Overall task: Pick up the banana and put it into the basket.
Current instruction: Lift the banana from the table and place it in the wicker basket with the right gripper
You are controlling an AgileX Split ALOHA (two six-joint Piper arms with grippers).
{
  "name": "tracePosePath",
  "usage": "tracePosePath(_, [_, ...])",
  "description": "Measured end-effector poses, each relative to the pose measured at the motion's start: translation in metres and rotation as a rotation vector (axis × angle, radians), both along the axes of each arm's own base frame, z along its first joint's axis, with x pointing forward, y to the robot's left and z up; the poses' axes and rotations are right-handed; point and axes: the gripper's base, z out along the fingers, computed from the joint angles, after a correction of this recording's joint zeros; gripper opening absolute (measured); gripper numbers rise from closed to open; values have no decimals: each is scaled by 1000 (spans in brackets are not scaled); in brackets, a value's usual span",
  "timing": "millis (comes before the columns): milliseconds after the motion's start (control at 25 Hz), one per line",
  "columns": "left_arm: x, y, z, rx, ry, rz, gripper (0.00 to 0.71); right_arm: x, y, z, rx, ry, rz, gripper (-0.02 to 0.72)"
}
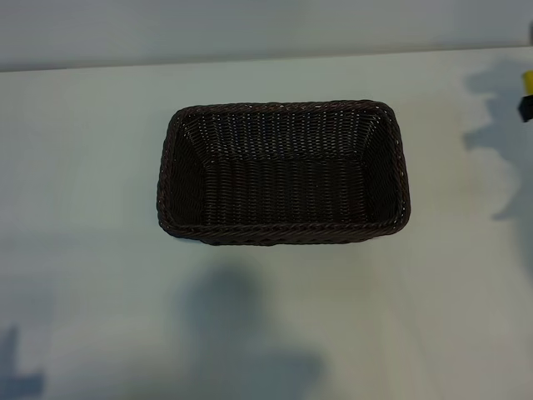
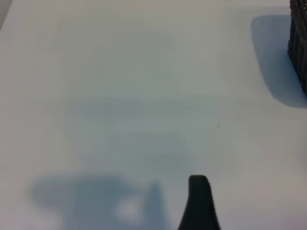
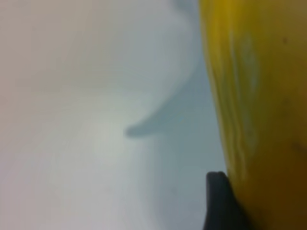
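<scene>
Banana (image 3: 254,110) fills the right wrist view, pressed against a dark fingertip (image 3: 218,201); right gripper (image 1: 526,98) pinching it, clear of the white table (image 1: 92,250), its shadow lying below. In the exterior view only a yellow sliver at the right edge, probably the same fruit. Basket (image 1: 283,229) at table centre, nothing inside. Left gripper (image 2: 199,203) parked high over the table, well away from the basket, jaws spread.

A white table (image 1: 92,275) (soft shadows across it) meets a pale wall (image 1: 250,29).
</scene>
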Motion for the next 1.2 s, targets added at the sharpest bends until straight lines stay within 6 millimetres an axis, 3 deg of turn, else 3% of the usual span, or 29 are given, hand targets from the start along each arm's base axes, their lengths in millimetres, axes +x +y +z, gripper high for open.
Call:
tracePosePath(240, [0,0,0,0,0,0,568,1,61,0,44,-48,148,418])
tracePosePath(440, [0,0,0,0,0,0,568,-8,121,1,50,-104,368,418])
tracePosePath(600, [0,0,0,-2,0,2,568,-17,157,3,64,-146,493,418])
tracePosePath(960, [0,0,0,-2,0,2,568,-14,214,14,69,-216,699,418])
tracePosePath(1200, [0,0,0,-2,0,2,568,-17,245,15,42,-260,948,418])
